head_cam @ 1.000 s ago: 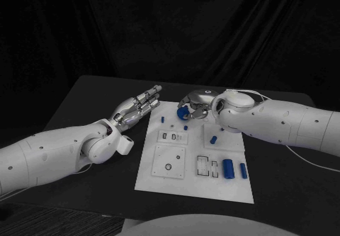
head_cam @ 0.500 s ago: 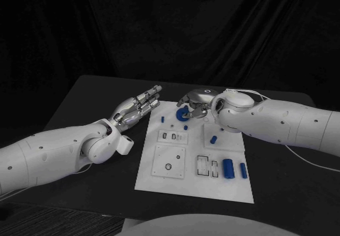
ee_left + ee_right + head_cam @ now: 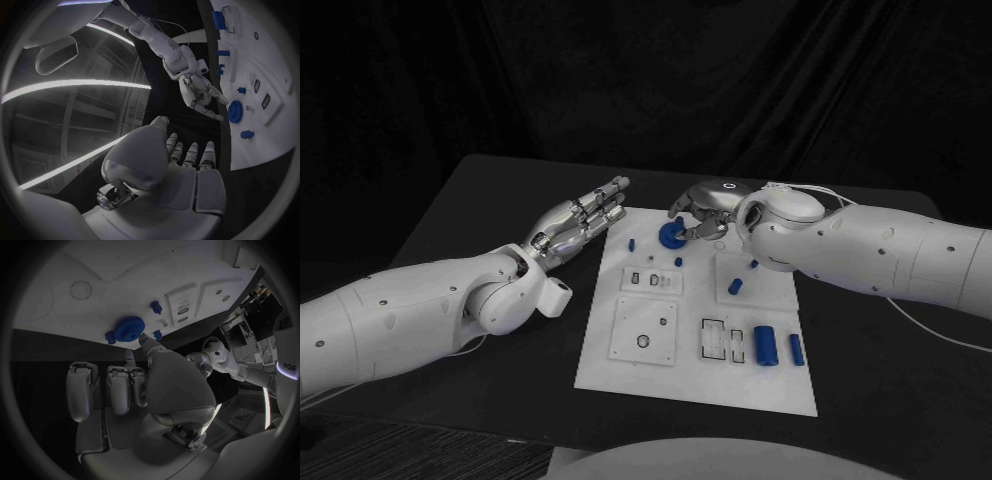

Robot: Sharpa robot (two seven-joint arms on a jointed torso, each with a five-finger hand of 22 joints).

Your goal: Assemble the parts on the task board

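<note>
The white task board (image 3: 689, 385) lies in the middle of the black table. A blue gear (image 3: 671, 237) sits at the board's far end, also seen as a toothed disc (image 3: 129, 329) lying on the board (image 3: 125, 275). My right hand (image 3: 707, 212) hovers just right of the gear. One fingertip (image 3: 145, 338) touches its rim while the other fingers (image 3: 115, 390) curl down, off it. My left hand (image 3: 581, 224) floats flat, fingers apart and empty, beside the board's far left corner. In the left wrist view the gear (image 3: 235, 111) lies just past the right hand (image 3: 199, 95).
Small blue pegs stand near the gear (image 3: 630, 242) (image 3: 678, 260), and another peg (image 3: 734, 285) stands mid-board. A thick blue cylinder (image 3: 764, 343) and a thinner one (image 3: 795, 347) lie near the board's right edge. Empty slots (image 3: 642, 340) mark its left half.
The blue gear has dropped from among the right hand's fingers onto the board's far end. The right hand's fingers have spread and drawn back slightly to the right. The left hand is still.
</note>
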